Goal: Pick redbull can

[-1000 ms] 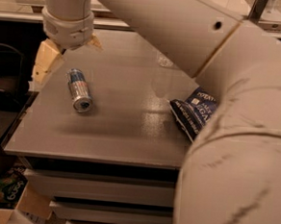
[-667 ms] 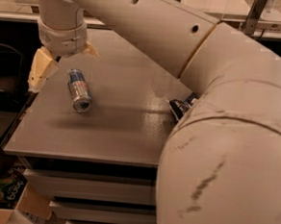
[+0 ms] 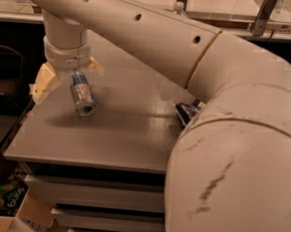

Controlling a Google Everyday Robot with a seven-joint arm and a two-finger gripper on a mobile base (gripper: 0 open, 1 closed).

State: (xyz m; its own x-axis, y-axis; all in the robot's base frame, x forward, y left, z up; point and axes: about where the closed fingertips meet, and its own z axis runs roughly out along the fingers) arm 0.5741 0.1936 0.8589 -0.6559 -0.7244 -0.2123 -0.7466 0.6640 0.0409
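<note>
The arm (image 3: 155,44) bends from lower right to upper left above the grey surface (image 3: 129,137). Near the left edge, the gripper (image 3: 67,81) points down, spread wide astride the far end of the redbull can (image 3: 83,96), which lies on its side. Open room separates the can from the chip bag (image 3: 187,111).

Blue and silver across the redbull can (image 3: 82,94), silver at its end. Cream-white on the end effector (image 3: 68,80), hanging over the can at the left of the dull grey worktop (image 3: 124,136). Dark blue with pale print on the chip bag (image 3: 187,111).
</note>
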